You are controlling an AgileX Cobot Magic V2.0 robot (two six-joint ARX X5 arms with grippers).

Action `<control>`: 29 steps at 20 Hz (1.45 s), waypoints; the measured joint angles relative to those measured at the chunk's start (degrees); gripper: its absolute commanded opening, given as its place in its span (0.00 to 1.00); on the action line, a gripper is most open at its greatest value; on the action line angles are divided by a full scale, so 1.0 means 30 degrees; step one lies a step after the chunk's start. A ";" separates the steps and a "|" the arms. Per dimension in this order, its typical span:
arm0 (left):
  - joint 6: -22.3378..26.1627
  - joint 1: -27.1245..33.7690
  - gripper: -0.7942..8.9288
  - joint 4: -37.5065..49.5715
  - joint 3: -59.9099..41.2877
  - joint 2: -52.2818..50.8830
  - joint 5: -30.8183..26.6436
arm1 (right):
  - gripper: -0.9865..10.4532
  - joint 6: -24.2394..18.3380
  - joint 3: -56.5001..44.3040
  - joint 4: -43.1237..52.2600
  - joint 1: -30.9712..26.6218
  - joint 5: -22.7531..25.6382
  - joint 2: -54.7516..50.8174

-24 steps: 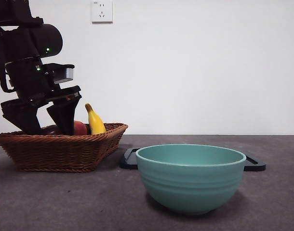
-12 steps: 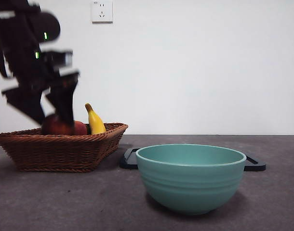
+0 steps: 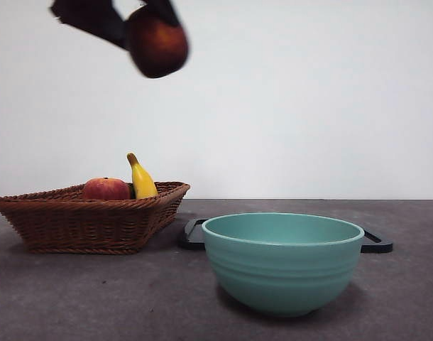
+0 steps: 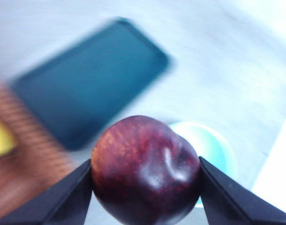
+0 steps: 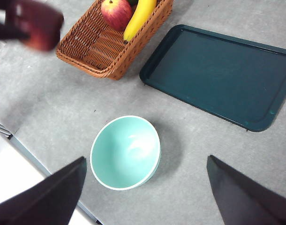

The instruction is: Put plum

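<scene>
Up near the top edge of the front view, the left tool (image 3: 135,25) grips the small round dark maroon plum (image 3: 157,46), which hangs in the air well above the tabletop (image 3: 96,298), blurred by motion. Below and to one side, the woven brown wicker basket (image 3: 89,220) holds a brighter red-orange round fruit (image 3: 106,189) and a yellow banana (image 3: 140,179) that leans upright beside it. Nearer the camera stands the pale teal ceramic bowl (image 3: 282,261), with the flat dark tray (image 3: 376,244) lying behind it. From the left wrist, the two black jaws press against opposite sides of the plum (image 4: 145,169), closed only as far as the fruit's width; the bowl (image 4: 220,150) and the tray (image 4: 86,101) show blurred beyond it. From the right wrist, the right tool (image 5: 145,192) has its jaws spread wide with nothing between them, high over the bowl (image 5: 125,152); the tray (image 5: 222,72), the basket (image 5: 105,47) and the gripped plum (image 5: 37,28) lie farther off.
</scene>
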 measured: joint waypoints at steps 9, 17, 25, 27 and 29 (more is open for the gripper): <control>0.0685 -0.4379 0.32 0.0750 0.0000 0.4095 -0.0022 | 0.45 -0.0007 0.0000 0.0000 0.0000 0.0066 0.0000; 0.1982 -0.6084 0.32 0.1894 0.0000 0.8262 -0.2732 | 0.45 0.0000 0.0000 0.0000 0.0000 0.0073 0.0000; 0.2616 -0.6674 0.34 0.2754 -0.0007 0.9712 -0.3351 | 0.45 0.0000 0.0000 -0.0007 0.0000 0.0073 0.0000; 0.2776 -0.6725 0.40 0.2754 -0.0007 0.9814 -0.3453 | 0.45 0.0000 0.0000 0.0000 0.0000 0.0073 0.0000; 0.2834 -0.6841 0.48 0.2761 0.0000 0.9828 -0.3453 | 0.45 0.0000 0.0000 0.0000 0.0000 0.0073 0.0000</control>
